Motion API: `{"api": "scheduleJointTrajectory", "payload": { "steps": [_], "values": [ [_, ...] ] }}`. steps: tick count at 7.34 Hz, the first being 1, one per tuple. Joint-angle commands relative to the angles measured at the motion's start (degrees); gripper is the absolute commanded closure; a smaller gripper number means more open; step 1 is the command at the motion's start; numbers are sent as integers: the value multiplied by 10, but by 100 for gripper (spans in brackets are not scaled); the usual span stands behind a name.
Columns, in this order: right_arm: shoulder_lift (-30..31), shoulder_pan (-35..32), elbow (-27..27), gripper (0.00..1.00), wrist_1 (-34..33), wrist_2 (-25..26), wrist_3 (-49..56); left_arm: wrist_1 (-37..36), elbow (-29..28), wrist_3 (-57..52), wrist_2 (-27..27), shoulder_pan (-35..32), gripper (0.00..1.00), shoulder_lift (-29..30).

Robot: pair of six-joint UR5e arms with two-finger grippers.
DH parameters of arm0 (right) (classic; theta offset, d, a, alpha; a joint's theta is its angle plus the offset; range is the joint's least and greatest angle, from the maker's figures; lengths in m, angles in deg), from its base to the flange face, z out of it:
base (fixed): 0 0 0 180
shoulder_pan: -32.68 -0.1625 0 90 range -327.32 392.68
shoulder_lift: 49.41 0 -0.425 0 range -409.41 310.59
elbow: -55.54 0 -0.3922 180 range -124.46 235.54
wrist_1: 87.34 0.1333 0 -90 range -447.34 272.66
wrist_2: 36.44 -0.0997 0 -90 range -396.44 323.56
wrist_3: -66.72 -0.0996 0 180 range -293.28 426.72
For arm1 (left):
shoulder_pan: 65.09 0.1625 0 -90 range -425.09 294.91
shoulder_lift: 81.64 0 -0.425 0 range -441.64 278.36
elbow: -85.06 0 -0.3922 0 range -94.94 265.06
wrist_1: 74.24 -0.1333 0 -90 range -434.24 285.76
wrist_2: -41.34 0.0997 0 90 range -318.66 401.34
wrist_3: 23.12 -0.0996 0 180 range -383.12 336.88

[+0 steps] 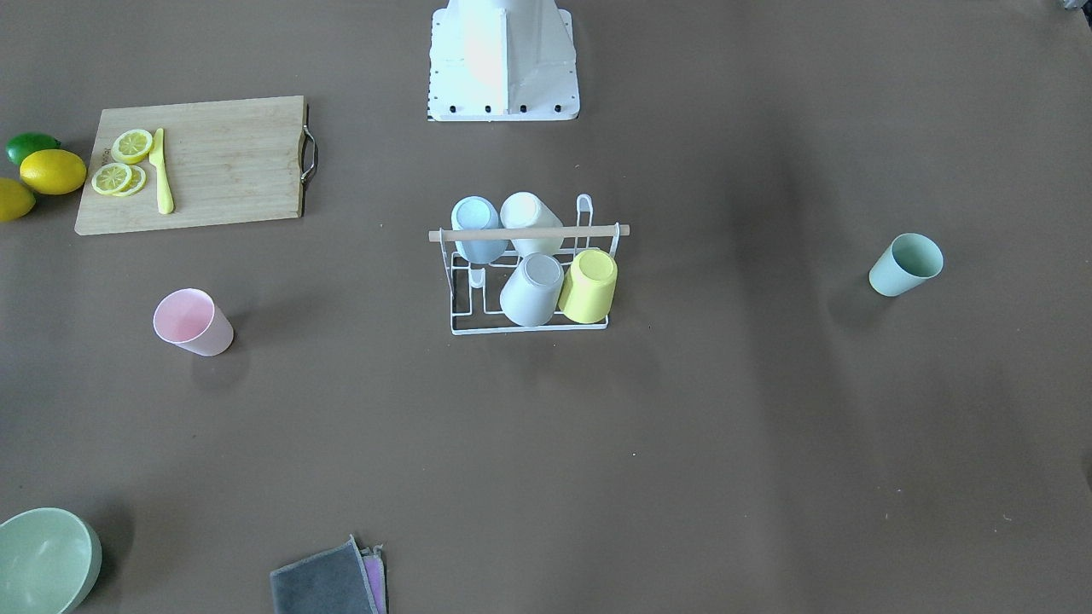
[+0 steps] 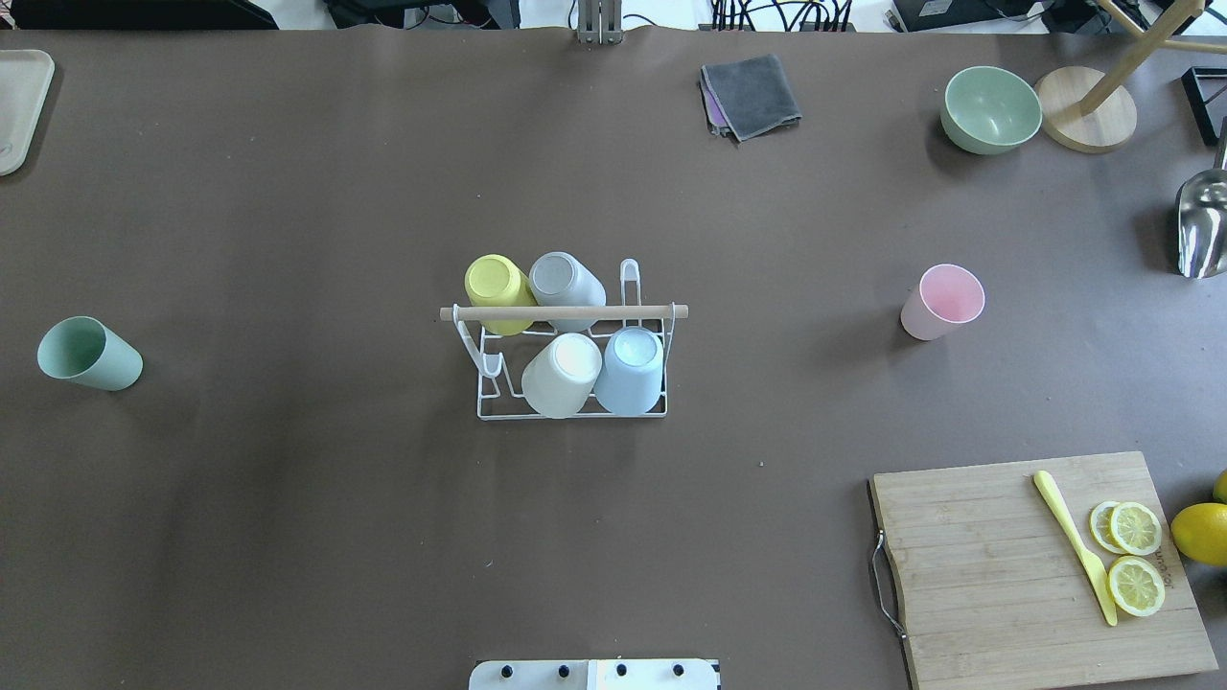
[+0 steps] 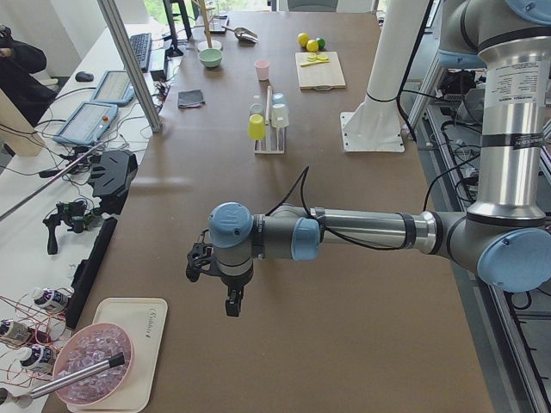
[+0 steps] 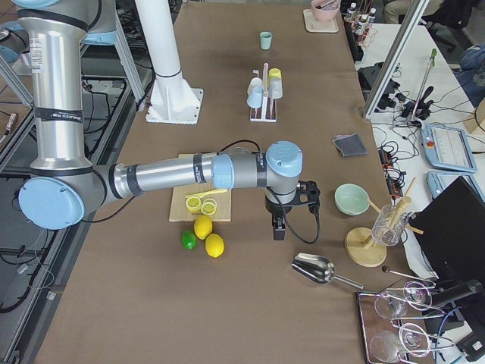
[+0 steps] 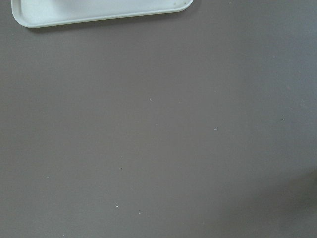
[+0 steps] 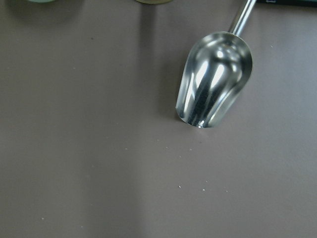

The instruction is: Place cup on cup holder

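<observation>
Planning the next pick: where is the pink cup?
In the overhead view, the pink cup stands upright on the robot's right, between the cup holder and the metal scoop.

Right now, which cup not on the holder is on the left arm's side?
The mint green cup, alone to the left of the cup holder. The pink cup, the only other loose one, stands on the right arm's side.
</observation>
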Motion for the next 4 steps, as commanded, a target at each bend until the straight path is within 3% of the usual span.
{"api": "scheduleJointTrajectory", "payload": {
  "steps": [1, 2, 4],
  "values": [
    [-13, 60, -41, 0, -15, 5, 2, -55, -23, 1, 2, 15, 2, 64],
    [-38, 86, -55, 0, -58, 20, 3, -109, -35, -2, 2, 23, 2, 105],
    [-133, 142, -64, 0, -213, 79, 48, -128, -37, -6, 9, 92, 2, 133]
  ]
}}
